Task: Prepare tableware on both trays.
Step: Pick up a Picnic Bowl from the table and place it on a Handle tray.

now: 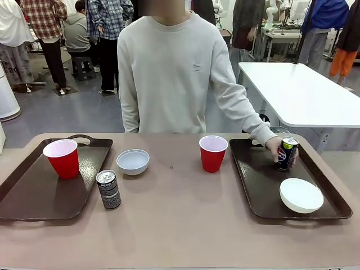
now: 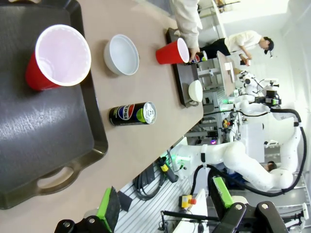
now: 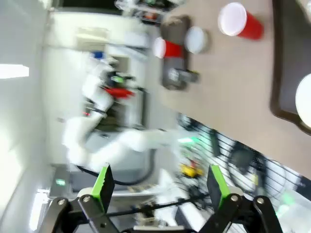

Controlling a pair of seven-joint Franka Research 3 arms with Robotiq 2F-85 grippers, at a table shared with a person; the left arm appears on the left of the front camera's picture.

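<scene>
Three pieces sit on the table [image 1: 180, 230] between the trays; my left pincer [image 2: 165, 204] and right pincer [image 3: 160, 183] gape empty, and reaching for the bowl [image 1: 133, 161] I might topple the slim can [image 1: 108, 189] beside the left tray [image 1: 34, 197].

desk [image 1: 180, 230] | tray [image 1: 39, 194] 9 o'clock | second tray [image 1: 260, 183] 3 o'clock | bowl [image 1: 133, 161] 11 o'clock | soda can [image 1: 108, 189] 9 o'clock, upright | red cup [image 1: 213, 153] 1 o'clock
</scene>
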